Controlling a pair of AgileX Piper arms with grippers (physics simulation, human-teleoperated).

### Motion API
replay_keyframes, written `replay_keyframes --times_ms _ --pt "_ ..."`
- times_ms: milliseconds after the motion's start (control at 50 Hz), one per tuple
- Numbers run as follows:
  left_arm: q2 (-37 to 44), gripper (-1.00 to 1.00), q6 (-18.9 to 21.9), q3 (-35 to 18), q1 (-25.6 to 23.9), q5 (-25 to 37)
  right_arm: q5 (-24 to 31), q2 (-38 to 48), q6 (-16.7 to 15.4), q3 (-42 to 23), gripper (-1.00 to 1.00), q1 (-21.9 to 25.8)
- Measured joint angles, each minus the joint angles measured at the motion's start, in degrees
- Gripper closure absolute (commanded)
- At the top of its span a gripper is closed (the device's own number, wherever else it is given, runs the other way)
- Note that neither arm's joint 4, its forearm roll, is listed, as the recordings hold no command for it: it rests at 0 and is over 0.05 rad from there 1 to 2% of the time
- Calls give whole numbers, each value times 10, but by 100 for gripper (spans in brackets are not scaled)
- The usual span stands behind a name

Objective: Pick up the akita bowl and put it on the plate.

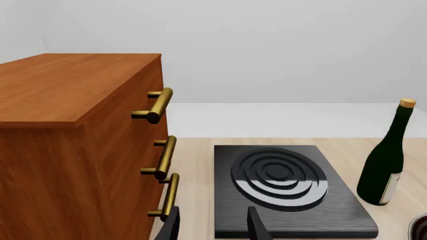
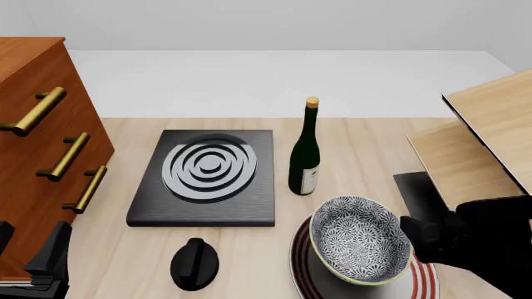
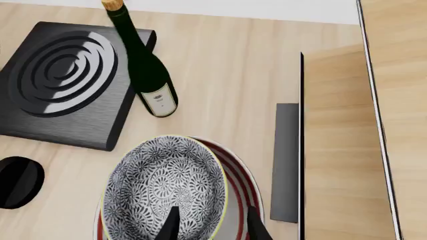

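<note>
The akita bowl [image 2: 359, 237], blue-grey floral with a pale yellow rim, rests on the white, red-ringed plate [image 2: 425, 281] near the table's front right and looks slightly tilted. In the right wrist view the bowl [image 3: 167, 185] covers most of the plate [image 3: 245, 180]. My right gripper [image 3: 212, 226] is open, one finger inside the bowl's rim and one outside, not pressed on it. From the front it shows as a black mass [image 2: 415, 235] at the bowl's right rim. My left gripper [image 1: 213, 229] is open and holds nothing, low by the cabinet [image 2: 29, 244].
A wooden cabinet [image 2: 33, 156] with brass handles stands at the left. A black slab with grey rings [image 2: 208, 174] lies mid-table, a wine bottle [image 2: 305, 156] right of it, a black knob [image 2: 194, 265] in front. Wooden shelving [image 2: 490, 124] rises at the right.
</note>
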Motion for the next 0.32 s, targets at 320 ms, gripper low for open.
replay_keyframes --times_ms 320 --pt "0 -100 0 0 0 0 -31 -76 -31 53 -100 -4"
